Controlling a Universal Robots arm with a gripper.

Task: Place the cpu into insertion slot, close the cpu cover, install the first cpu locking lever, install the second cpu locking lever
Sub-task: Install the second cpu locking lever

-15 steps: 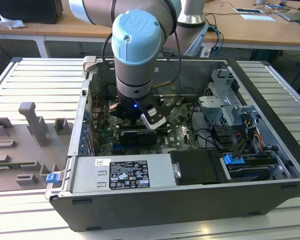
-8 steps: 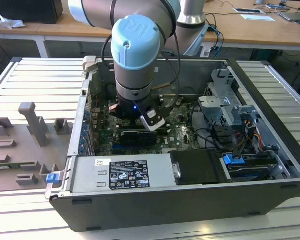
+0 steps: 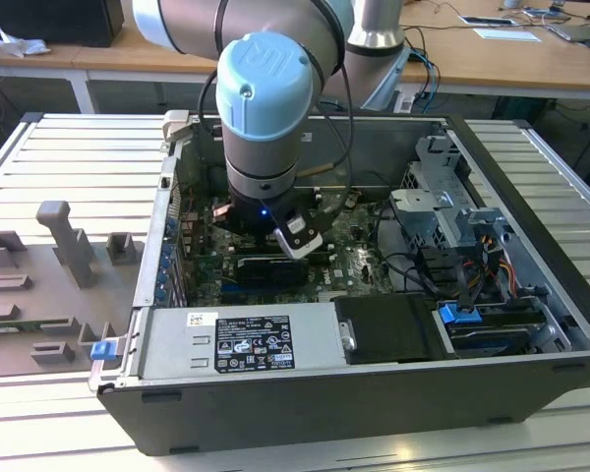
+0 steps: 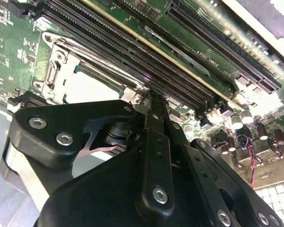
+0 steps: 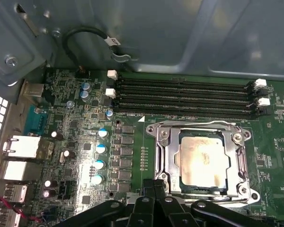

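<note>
Resting inside closed cpu cover: cpu

One robot arm reached down into one open computer case. On the green board sat one insertion slot, holding one cpu, with one cpu cover framing it. Just above it in the first wrist view ran four long black memory slots, side by side, with four white clips visible at their ends, two at each end. To the left of the socket in that view stood four blue-topped capacitors in a column. In the exterior view, one labelled power supply lay along the case's near wall, and two blue tabs showed, one at the lower left, one at the lower right.
</note>
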